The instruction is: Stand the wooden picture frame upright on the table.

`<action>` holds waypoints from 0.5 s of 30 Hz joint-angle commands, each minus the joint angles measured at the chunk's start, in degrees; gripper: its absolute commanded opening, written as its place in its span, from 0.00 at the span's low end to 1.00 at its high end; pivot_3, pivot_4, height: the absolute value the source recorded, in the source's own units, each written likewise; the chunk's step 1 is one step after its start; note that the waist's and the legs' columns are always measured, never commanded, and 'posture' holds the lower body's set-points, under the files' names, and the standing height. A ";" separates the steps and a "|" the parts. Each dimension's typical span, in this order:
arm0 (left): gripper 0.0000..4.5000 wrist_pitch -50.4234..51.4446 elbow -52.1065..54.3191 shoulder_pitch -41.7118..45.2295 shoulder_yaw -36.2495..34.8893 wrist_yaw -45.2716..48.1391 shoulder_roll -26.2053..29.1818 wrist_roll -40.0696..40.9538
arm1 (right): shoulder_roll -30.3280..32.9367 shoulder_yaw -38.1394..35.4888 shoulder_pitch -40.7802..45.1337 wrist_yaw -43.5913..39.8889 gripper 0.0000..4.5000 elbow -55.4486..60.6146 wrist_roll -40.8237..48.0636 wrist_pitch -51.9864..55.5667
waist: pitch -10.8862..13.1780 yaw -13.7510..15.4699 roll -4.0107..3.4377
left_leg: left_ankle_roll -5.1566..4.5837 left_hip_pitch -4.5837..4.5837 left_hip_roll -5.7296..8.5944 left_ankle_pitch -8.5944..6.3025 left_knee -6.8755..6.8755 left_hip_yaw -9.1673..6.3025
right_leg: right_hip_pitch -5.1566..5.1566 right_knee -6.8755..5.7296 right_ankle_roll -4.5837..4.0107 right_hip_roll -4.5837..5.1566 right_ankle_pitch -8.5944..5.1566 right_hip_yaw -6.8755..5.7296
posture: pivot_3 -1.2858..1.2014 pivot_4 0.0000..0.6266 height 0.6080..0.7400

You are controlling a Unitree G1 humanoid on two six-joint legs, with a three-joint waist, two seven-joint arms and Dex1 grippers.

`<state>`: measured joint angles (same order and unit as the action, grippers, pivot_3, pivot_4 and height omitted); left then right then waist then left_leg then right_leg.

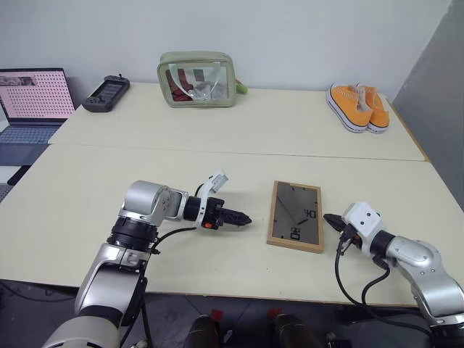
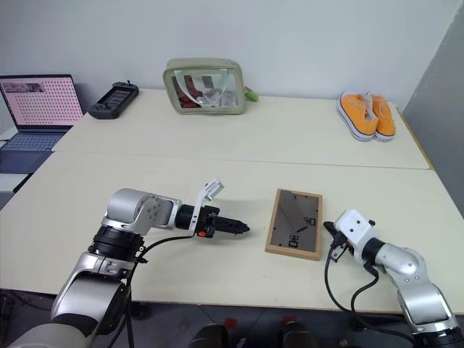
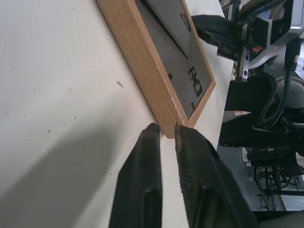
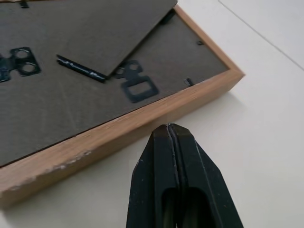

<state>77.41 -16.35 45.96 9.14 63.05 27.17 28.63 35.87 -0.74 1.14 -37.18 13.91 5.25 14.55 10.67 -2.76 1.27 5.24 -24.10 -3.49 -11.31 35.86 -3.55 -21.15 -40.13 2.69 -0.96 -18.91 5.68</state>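
Large pale cream table (image 1: 217, 138), two long slabs met at a thin seam running side to side. Toward the near edge, right of centre, lay the wooden picture frame (image 1: 296, 216), flat with its dark grey back upward, light-wood border all round, hinged prop folded against the backing, small black hanger plates and pale marks on the grey. Along the far edge stood a green see-through pouch (image 1: 197, 78), with orange shoes (image 1: 359, 107) near the far right corner and a dark handheld console (image 1: 106, 93) toward the far left corner.

Left gripper (image 1: 245, 218) hovered just beside the frame's left long side, pointing at it, black fingers (image 3: 142, 190) parted by a narrow slit, holding nothing; whether the tips touched the wood could not be told. Right gripper (image 1: 328, 219) sat just beside the frame's right long side, fingers pressed fully together, empty, tips apart from the wooden edge.
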 commanded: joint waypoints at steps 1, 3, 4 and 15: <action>0.33 0.98 -1.32 2.01 -0.83 -0.67 -0.73 1.80 | -0.26 -0.13 -0.21 0.81 0.00 3.43 -0.20 0.39 | 0.00 0.00 0.00 | 0.00 0.00 0.00 0.00 0.00 0.00 | 0.00 0.00 0.00 0.00 0.00 0.00 | 0.52 0.24 1.00; 0.41 1.84 -3.56 3.02 -1.64 -1.78 -1.94 2.07 | -0.31 -0.21 -0.46 0.98 0.00 3.45 -0.36 0.35 | 0.00 0.03 0.00 | 0.00 0.00 0.00 0.00 0.00 0.00 | 0.00 0.00 0.00 0.00 0.00 -0.01 | 0.52 0.24 1.00; 0.45 2.11 -4.30 3.34 -1.86 -2.17 -2.31 2.19 | -0.29 -0.26 -0.58 1.05 0.00 3.54 -0.41 0.35 | 0.00 0.03 0.00 | 0.00 0.00 0.00 0.00 0.00 0.00 | 0.00 0.00 0.01 0.00 -0.01 -0.01 | 0.52 0.24 1.00; 0.80 4.81 -10.18 3.87 -2.56 -5.22 -5.53 2.29 | -1.02 1.20 0.00 1.75 0.00 0.78 -2.01 -1.44 | 0.00 0.00 0.00 | 0.00 0.00 0.02 0.00 0.00 0.01 | 0.00 0.00 0.01 0.01 0.00 0.01 | 0.52 0.24 1.00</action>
<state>81.06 -24.97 48.74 7.95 58.64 22.14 29.59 35.28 0.15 0.68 -36.00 14.65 3.68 14.69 10.66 -2.76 1.27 5.24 -24.10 -3.48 -11.31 35.86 -3.54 -21.15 -40.12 2.71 -0.96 -18.92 5.68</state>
